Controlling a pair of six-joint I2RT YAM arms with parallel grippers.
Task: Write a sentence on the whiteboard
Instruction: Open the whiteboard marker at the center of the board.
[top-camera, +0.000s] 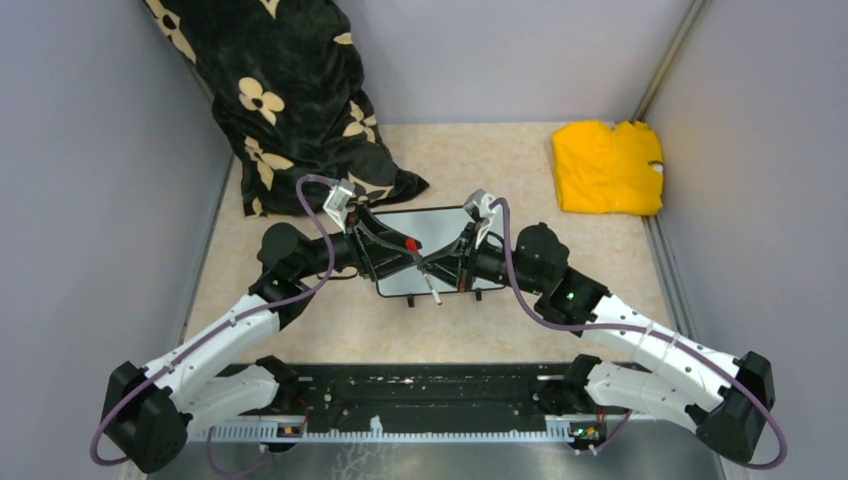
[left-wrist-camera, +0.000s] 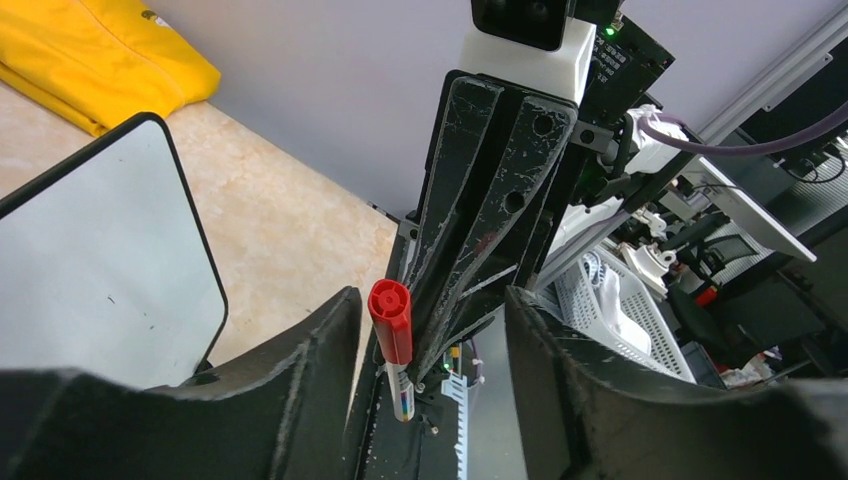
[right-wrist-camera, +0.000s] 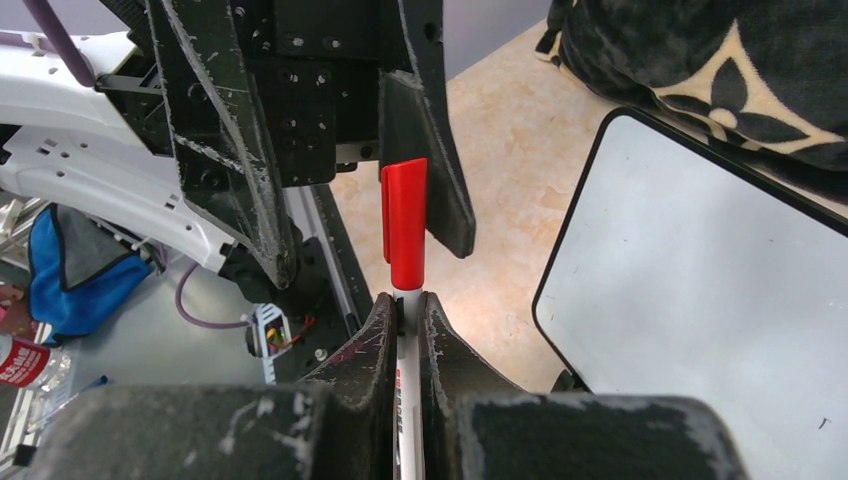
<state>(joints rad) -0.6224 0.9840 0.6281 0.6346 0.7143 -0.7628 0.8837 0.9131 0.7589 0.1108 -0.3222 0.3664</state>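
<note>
The whiteboard (top-camera: 440, 225) lies flat mid-table, white with a thin black frame, and also shows as a blank whiteboard (left-wrist-camera: 100, 260) and whiteboard (right-wrist-camera: 700, 290). The sentence is not in view; the board surface I see is plain white. Above its near edge my right gripper (top-camera: 435, 265) (right-wrist-camera: 407, 300) is shut on the white barrel of a marker (right-wrist-camera: 408, 400). The marker's red cap (top-camera: 411, 243) (right-wrist-camera: 405, 220) (left-wrist-camera: 391, 318) points into my left gripper (top-camera: 403, 247) (left-wrist-camera: 430, 300). That gripper's jaws stand either side of the cap, with a wide gap on the right side.
A black blanket with cream flowers (top-camera: 290, 100) (right-wrist-camera: 720, 60) is heaped at the back left, touching the board's far corner. A folded yellow cloth (top-camera: 607, 165) (left-wrist-camera: 90, 60) lies at the back right. Grey walls close in three sides. A white mesh basket (left-wrist-camera: 620, 320) sits beyond the table.
</note>
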